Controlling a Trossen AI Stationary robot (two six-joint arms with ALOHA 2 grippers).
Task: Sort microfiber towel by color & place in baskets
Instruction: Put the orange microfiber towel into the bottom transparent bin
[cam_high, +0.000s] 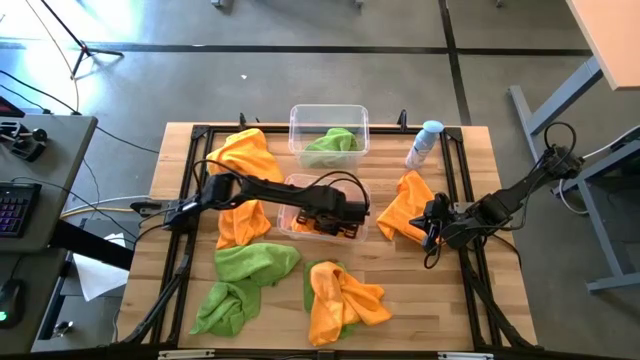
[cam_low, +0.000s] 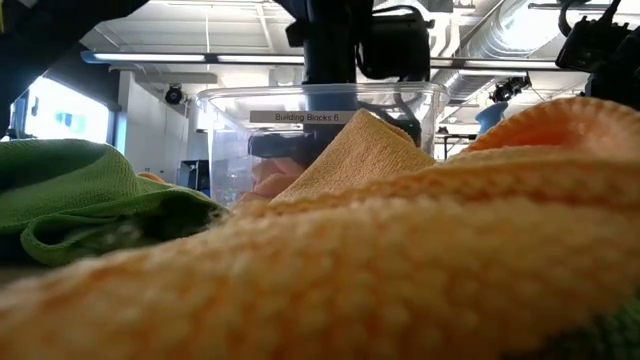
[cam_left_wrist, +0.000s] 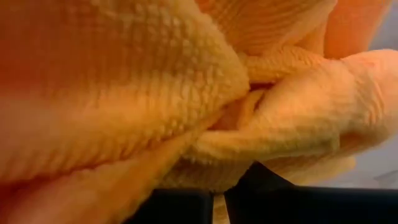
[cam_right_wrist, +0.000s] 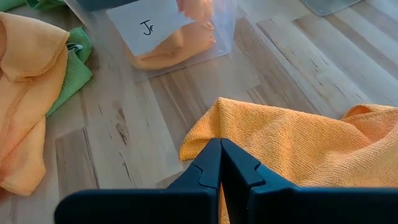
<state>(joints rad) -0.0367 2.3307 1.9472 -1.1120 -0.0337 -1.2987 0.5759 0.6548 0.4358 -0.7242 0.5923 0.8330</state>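
Left pincer (cam_high: 345, 215) in near basket (cam_high: 300, 183), clamped on orange towel (cam_left_wrist: 124, 93).
Right pincer (cam_right_wrist: 221, 163) fingers together, pinching another orange towel (cam_right_wrist: 298, 146) on surface (cam_right_wrist: 143, 118).

Two black jointed arms (cam_high: 250, 188); looping cables

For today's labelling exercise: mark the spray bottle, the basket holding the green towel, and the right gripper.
spray bottle (cam_high: 424, 144), high view, on its body.
basket holding the green towel (cam_high: 299, 112), high view, on its rim.
right gripper (cam_right_wrist: 220, 163), right wrist view, between the fingertips.
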